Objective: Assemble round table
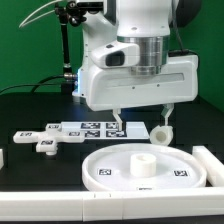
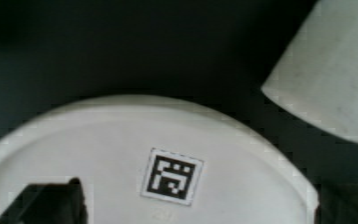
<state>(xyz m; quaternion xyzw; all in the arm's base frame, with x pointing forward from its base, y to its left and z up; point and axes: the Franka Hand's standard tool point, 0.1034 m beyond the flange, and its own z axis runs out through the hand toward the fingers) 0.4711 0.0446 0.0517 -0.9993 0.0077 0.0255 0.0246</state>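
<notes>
The large rimmed round disc (image 1: 110, 160) lies at the front of the table, with a short raised stub (image 1: 143, 163) at its middle. My gripper (image 1: 140, 122) hangs open and empty just above the disc's far rim. A small white cylinder (image 1: 160, 131), apparently the leg, sits behind the rim right by the finger on the exterior view's right. The cross-shaped piece (image 1: 45, 142) lies at the exterior view's left. In the wrist view the disc's curved edge with a tag (image 2: 172, 175) fills the space between my gripper's (image 2: 197, 205) fingers. A white rounded piece (image 2: 327, 80) lies beyond it.
The marker board (image 1: 90, 127) lies behind the disc, under the gripper. White rail blocks stand at the exterior view's right (image 1: 212, 162) and at its left edge (image 1: 3, 157). The arm's base and a camera stand (image 1: 68, 60) are at the back.
</notes>
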